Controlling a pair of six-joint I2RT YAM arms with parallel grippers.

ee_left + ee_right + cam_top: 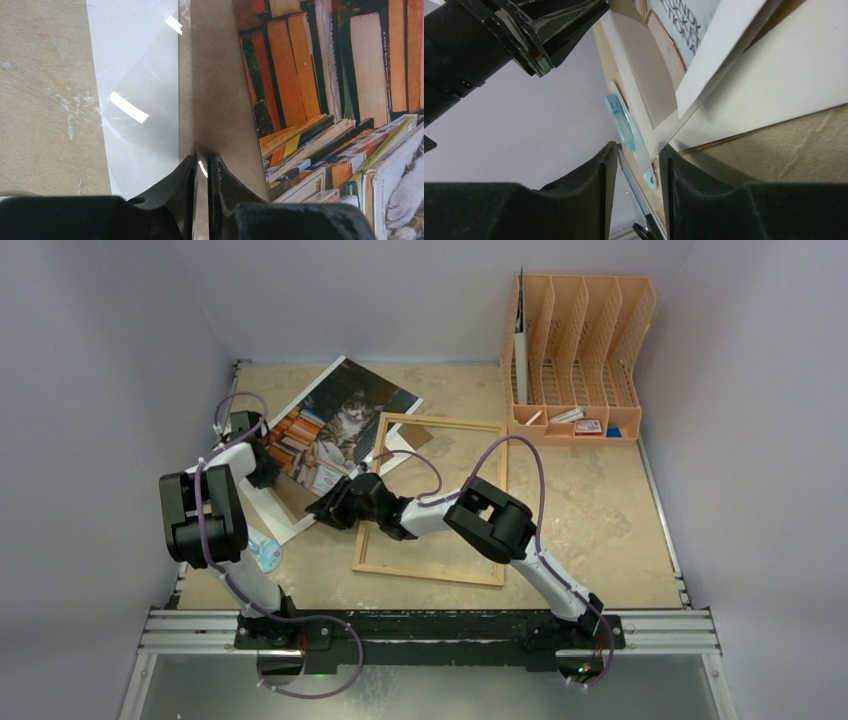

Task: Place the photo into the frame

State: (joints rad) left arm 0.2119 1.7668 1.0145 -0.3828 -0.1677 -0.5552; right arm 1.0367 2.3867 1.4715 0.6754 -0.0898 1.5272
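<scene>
The photo point(345, 420), a cat among books, lies tilted at the back left on a brown backing board and white sheets. It fills the right of the left wrist view point(325, 90). The empty light-wood frame point(430, 572) lies flat mid-table. My left gripper point(265, 465) is at the stack's left edge, shut point(201, 160) on a glossy clear sheet at the edge of the brown board point(220, 100). My right gripper point(322, 510) is open at the stack's near corner. A clear sheet corner point(654, 145) hangs between its fingers point(638, 150).
An orange file organiser point(580, 350) stands at the back right with small items in its front tray. A pale blue disc point(265, 552) lies near the left arm and shows in the right wrist view point(621, 122). White walls close the sides and back.
</scene>
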